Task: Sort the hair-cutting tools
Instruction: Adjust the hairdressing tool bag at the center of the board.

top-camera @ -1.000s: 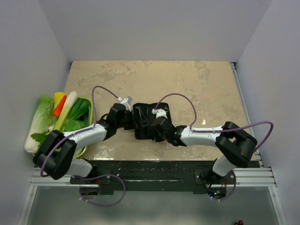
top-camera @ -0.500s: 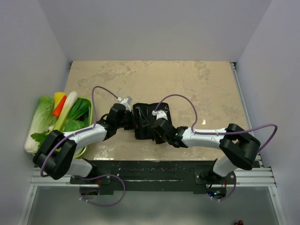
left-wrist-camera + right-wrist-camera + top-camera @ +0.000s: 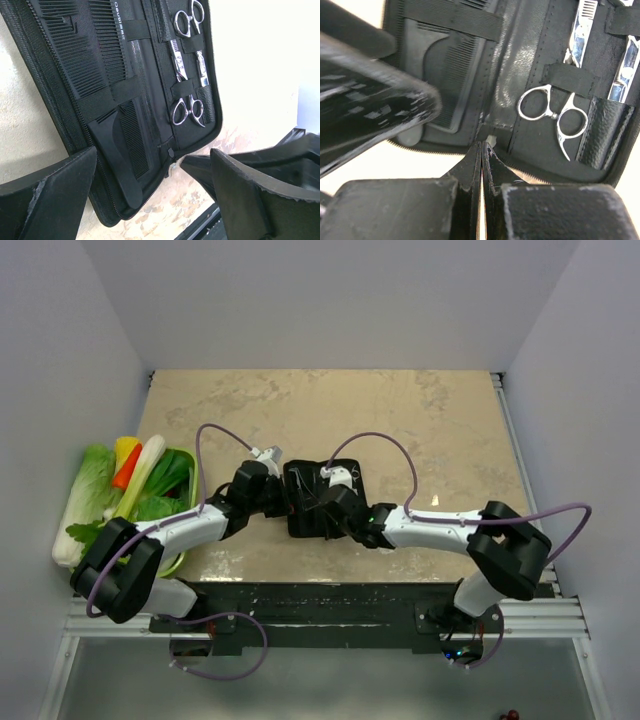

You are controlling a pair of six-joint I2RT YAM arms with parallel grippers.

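Scissors (image 3: 188, 67): two silver pairs with ring handles, blades overlapping, tucked under elastic straps on the right panel of the open black case (image 3: 150, 75). They sit right of centre in the left wrist view, one pair's rings toward the top of the frame, the other's toward the bottom.
Combs (image 3: 80, 50): two black ones on the facing panel. The wide one is strapped at upper left, and a smaller handled one slants toward the lower middle.
Case position: flat on the bench (image 3: 400, 410), centre of the overhead view, between the two arms.
Left gripper (image 3: 139, 156): spread wide and holding nothing, hanging over the case's lower edge, with its fingers filling the frame's bottom corners.
Right gripper (image 3: 481, 149): pinched together on nothing visible. Its tips are at the zip edge, bottom centre of its own view, just beside a small pale tab (image 3: 490, 139), probably the zip pull.
Risk: a push from the closed fingertips would likely slide the light case across the bench rather than free a tool. Snagging the tab could flip a panel shut. Smooth steel rings offer little purchase, so a shallow pinch may slip and the straps would drag against any pull.
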